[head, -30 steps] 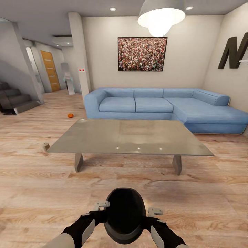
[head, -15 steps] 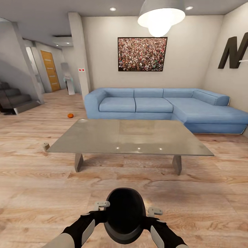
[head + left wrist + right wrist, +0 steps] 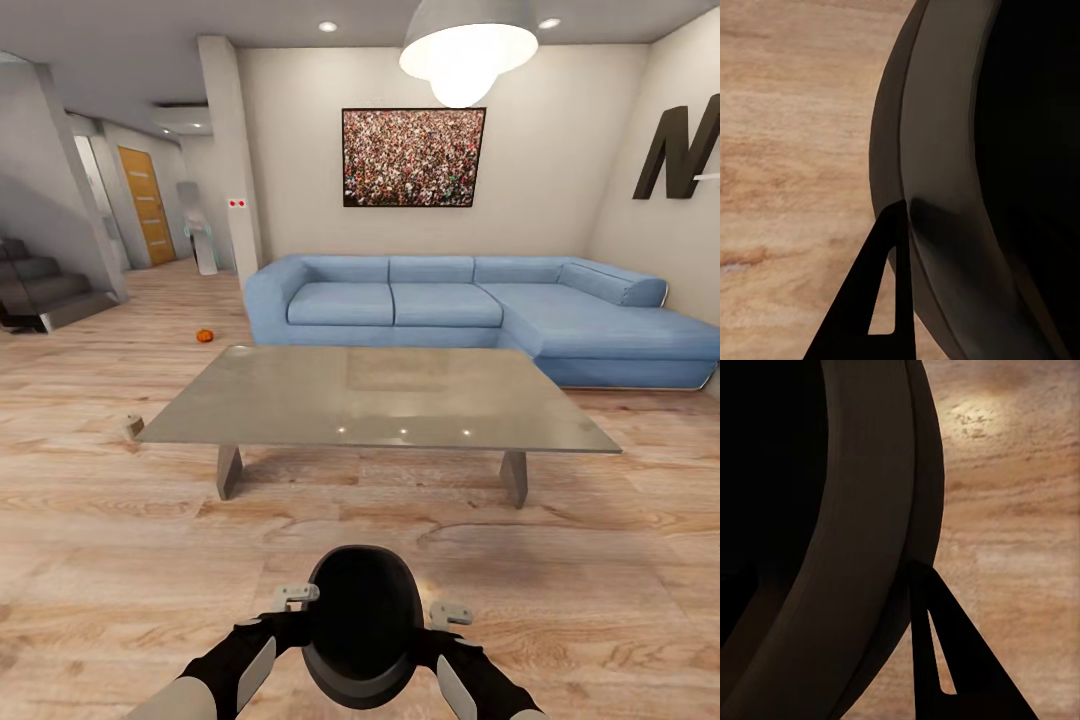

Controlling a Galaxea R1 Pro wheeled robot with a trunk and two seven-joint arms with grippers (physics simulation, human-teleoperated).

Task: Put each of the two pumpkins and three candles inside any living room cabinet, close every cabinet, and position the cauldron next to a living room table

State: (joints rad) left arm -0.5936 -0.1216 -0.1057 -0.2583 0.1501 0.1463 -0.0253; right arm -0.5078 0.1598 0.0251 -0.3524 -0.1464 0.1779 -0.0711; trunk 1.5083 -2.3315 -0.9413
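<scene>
You hold the cauldron [image 3: 362, 625] between both arms, low in front of the trunk, over the wood floor [image 3: 120, 560]. In the head view the left gripper [image 3: 296, 596] sits against its left flank and the right gripper [image 3: 450, 613] against its right flank, pale fingers lying along the black rim.

Left wrist view: one dark finger [image 3: 870, 300] lies outside the cauldron [image 3: 967, 180] wall, tip touching the curved rim band; the other finger is hidden, presumably past the rim. Right wrist view, mirrored: one finger [image 3: 945, 652] outside the wall of the cauldron [image 3: 832, 532], tip at the rim. Each gripper looks clamped on the rim, though the inner fingers are out of sight.

What the head view adds: beyond the fingertips, well apart from the cauldron, stands the table [image 3: 380, 395], top bare. Off its left corner, on the floor, a candle [image 3: 134, 425], partly cut by the table edge. Farther out to the left, a pumpkin [image 3: 204, 335] on the floor near the end of the blue sofa [image 3: 450, 305]. The wrist views show only floor past the cauldron.
</scene>
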